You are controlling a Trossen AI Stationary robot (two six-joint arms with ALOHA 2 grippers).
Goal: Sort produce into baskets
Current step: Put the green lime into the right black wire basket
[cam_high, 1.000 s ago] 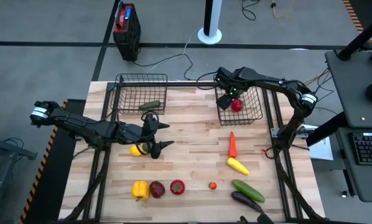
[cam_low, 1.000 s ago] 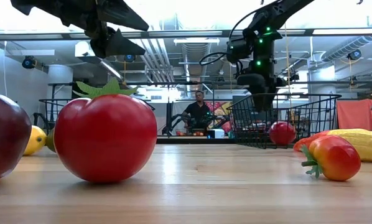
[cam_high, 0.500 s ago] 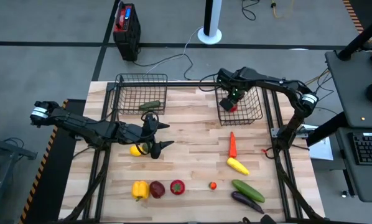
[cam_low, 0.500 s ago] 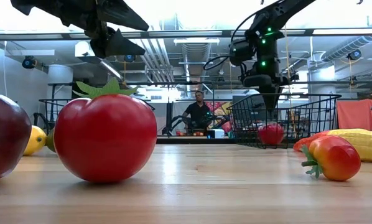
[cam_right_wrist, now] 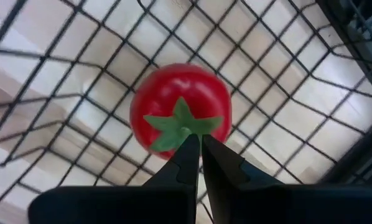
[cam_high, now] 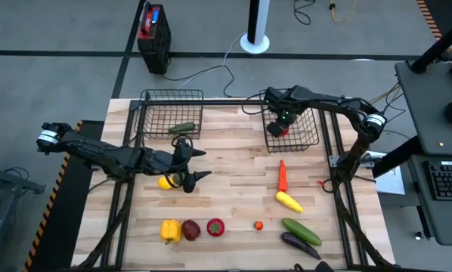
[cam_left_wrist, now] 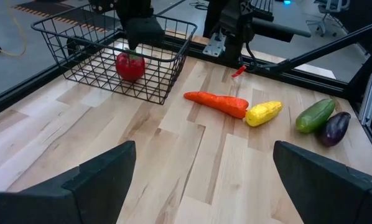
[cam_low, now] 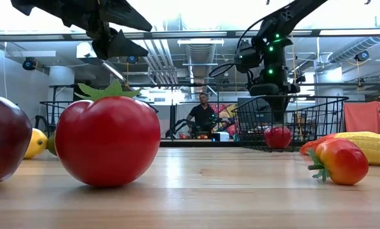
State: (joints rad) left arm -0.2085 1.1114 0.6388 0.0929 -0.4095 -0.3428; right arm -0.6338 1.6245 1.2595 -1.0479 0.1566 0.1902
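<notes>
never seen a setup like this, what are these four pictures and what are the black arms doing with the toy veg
These are four cameras on one moment. One looks straight down on a wooden table, one sits at table height, and one rides on each arm's wrist.

The machine is two dark robot arms, each ending in a two-finger gripper. It is sorting toy produce into two black wire baskets.

The right gripper hangs over the right basket with its fingers together, just above a red tomato lying inside; it holds nothing. The left gripper waits open over the table beside a lemon.

The left basket holds a cucumber. A carrot, peppers, an eggplant and more tomatoes lie unsorted.
</notes>
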